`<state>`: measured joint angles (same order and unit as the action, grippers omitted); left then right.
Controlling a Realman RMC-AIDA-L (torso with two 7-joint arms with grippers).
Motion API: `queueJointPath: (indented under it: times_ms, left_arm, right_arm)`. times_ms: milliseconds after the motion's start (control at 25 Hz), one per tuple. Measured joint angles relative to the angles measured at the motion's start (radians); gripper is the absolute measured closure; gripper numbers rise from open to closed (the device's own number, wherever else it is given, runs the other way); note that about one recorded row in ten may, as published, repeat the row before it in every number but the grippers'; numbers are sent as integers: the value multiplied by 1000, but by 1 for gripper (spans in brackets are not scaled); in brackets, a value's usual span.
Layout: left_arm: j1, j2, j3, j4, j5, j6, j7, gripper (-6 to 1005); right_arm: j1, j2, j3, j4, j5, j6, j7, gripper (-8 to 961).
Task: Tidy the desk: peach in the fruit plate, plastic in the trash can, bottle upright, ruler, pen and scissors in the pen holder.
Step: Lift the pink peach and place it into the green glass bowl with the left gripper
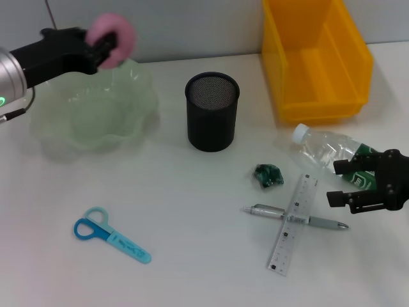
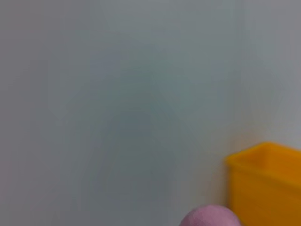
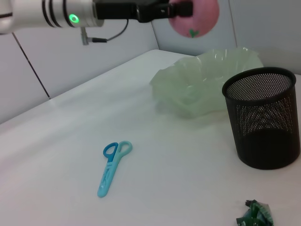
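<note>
My left gripper [image 1: 107,43] is shut on the pink peach [image 1: 115,37], held in the air over the far rim of the pale green fruit plate [image 1: 96,112]. The right wrist view shows the same grip [image 3: 181,9] on the peach [image 3: 197,16] above the plate [image 3: 207,77]. The bottle [image 1: 323,148] lies on its side, and my right gripper [image 1: 345,182] stands open at its label end. Crumpled green plastic [image 1: 268,174] lies near the pen [image 1: 323,222], which lies across the ruler [image 1: 295,220]. The scissors [image 1: 112,235] lie front left. The pen holder [image 1: 212,110] stands mid-desk.
The yellow trash can [image 1: 316,57] stands at the back right, also seen in the left wrist view [image 2: 268,183] beside the peach [image 2: 209,217]. The right wrist view shows the pen holder [image 3: 263,122], scissors [image 3: 112,165] and plastic [image 3: 255,215].
</note>
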<state>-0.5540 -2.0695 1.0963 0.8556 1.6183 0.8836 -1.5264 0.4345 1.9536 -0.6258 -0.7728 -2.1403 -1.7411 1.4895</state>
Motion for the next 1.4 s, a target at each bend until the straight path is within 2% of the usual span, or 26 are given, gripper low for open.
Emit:
queueJointPath:
  times_ms: [280, 440, 560, 920, 1160, 1400]
  left_arm:
    - [-34, 1, 12, -140, -10, -180, 104, 770]
    - [-35, 1, 13, -154, -10, -193, 108, 794]
    - [-36, -1, 16, -213, -17, -216, 107, 829]
    - [-30, -3, 16, -223, -35, -209, 99, 758]
    - [-22, -3, 18, -224, -67, -203, 99, 507]
    - [-15, 1, 10, -224, -92, -161, 99, 306]
  right_arm:
    - [1, 1, 0, 0, 0, 0, 0, 121]
    - [3, 1, 0, 0, -1, 0, 0, 121]
    - [3, 1, 0, 0, -2, 0, 0, 121]
    - [10, 0, -7, 0, -3, 0, 0, 120]
    - [10, -1, -9, 0, -3, 0, -1, 120]
    - [10, -2, -9, 0, -3, 0, -3, 120]
